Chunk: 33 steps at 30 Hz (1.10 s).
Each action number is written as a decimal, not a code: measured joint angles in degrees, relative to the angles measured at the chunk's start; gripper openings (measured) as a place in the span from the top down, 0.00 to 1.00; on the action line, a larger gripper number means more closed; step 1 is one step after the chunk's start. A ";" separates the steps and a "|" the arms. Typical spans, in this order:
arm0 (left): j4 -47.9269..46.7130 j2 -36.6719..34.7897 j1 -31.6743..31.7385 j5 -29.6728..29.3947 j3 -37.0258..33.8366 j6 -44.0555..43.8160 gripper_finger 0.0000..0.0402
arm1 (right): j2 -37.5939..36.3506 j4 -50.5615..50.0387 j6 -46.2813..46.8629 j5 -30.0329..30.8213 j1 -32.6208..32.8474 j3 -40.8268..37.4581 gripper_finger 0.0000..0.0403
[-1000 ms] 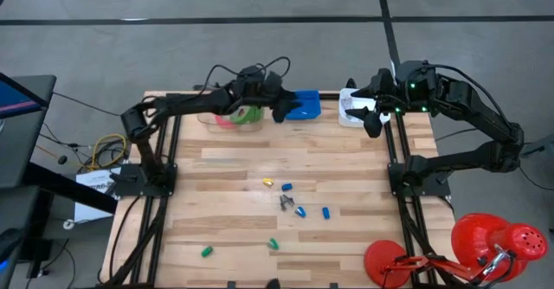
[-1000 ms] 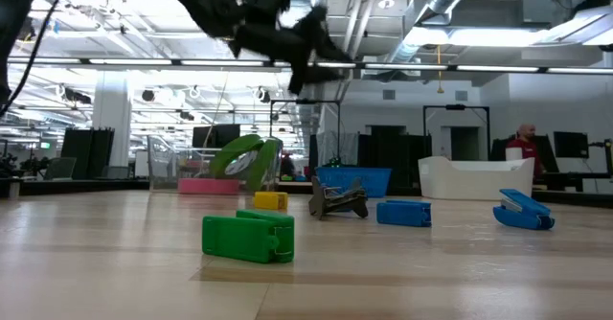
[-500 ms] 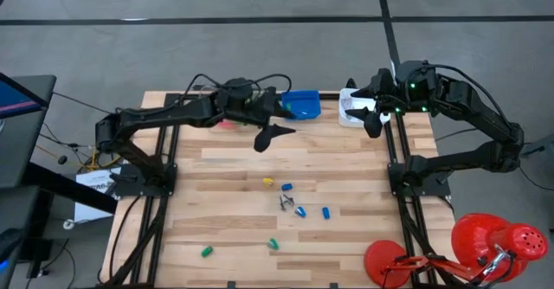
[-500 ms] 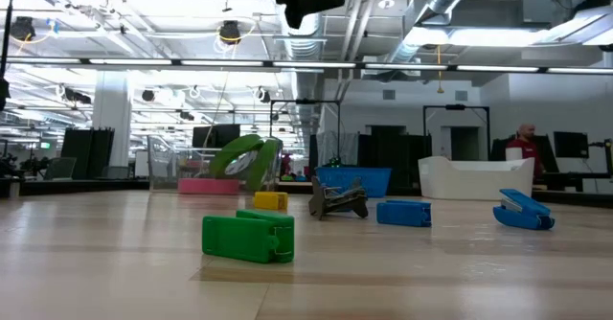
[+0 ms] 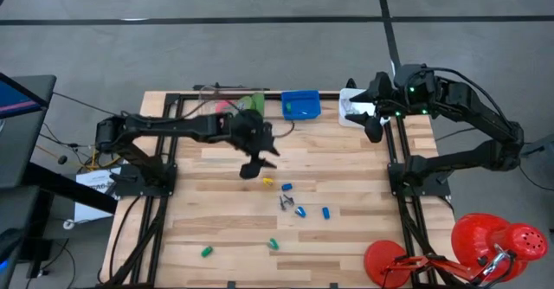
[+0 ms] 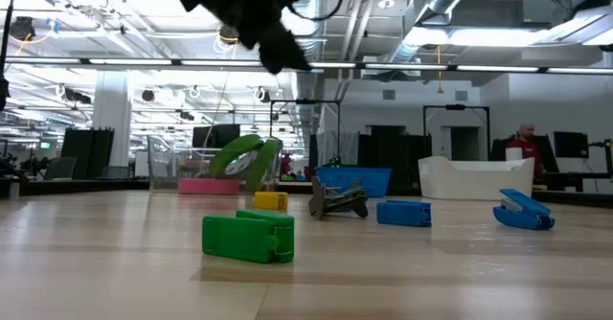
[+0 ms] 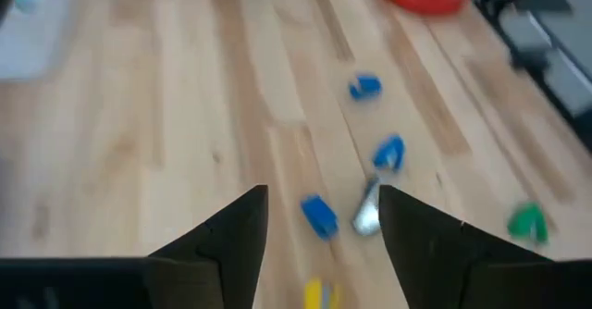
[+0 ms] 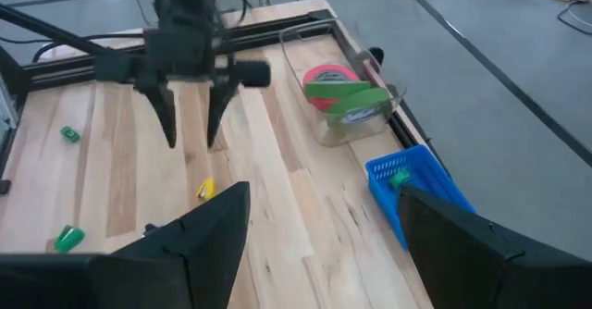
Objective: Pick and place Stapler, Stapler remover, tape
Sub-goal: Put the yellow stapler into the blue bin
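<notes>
High view: left gripper hovering above mid-bench, fingers parted and empty, just far-left of a yellow stapler. Right gripper waiting at the far right beside a white bin, fingers spread, holding nothing. Blue staplers and a metal staple remover clustered mid-bench; green staplers nearer.

Low view: green stapler nearest, remover farther back.

Left wrist view: fingers apart over the blue pieces.

Right wrist view: tape (pink-red and green rolls) in a clear container at the far edge, next to a blue basket.
</notes>
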 joint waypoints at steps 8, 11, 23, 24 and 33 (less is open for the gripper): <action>1.45 0.00 -4.86 -2.31 -6.40 9.52 0.48 | 0.00 -0.24 0.02 0.17 1.31 0.00 0.34; 1.57 0.00 -5.81 -3.40 -8.10 11.88 0.47 | 0.00 -0.41 0.02 0.17 1.35 0.00 0.34; 8.36 0.00 -5.92 -7.81 -11.42 11.55 0.40 | 0.00 -0.39 0.04 0.20 1.31 0.00 0.34; 8.99 0.00 -5.92 -8.32 -11.41 11.52 0.39 | 0.00 -0.39 0.04 0.20 1.31 0.00 0.34; 10.49 3.99 -5.09 -7.22 -11.40 6.99 0.31 | 0.00 -0.34 0.03 0.20 1.09 -0.02 0.34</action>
